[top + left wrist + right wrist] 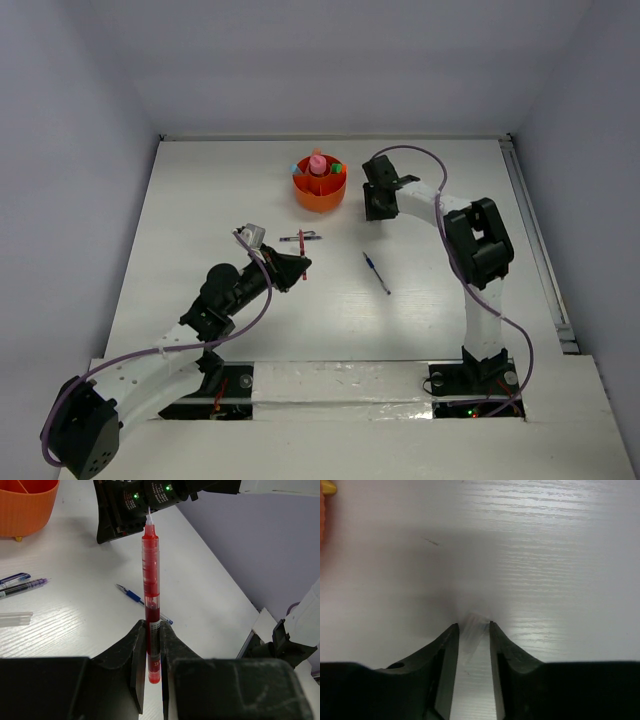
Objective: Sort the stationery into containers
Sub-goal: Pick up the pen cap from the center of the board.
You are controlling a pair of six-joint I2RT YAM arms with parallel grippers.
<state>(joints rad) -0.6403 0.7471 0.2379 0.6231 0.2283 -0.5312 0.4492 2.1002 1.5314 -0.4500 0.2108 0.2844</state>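
Note:
My left gripper (298, 266) (152, 626) is shut on a red pen (151, 575), gripped near its rear end, tip pointing away above the table. The orange cup (320, 190) (25, 505) stands at the back middle with a pink piece and small coloured items inside. My right gripper (376, 208) (472, 625) is down at the table just right of the cup, its jaws closed in on a small clear pen cap (471, 640) that lies slanted between them. On the table lie a blue pen (377, 272) (135, 598) and a dark pen (301, 238) (24, 586).
A clear cap or tube (15, 618) lies on the white table (200, 220) left of my left gripper. The cup's orange edge and yellow foot (327, 487) show at the far left of the right wrist view. Walls close in the table on three sides.

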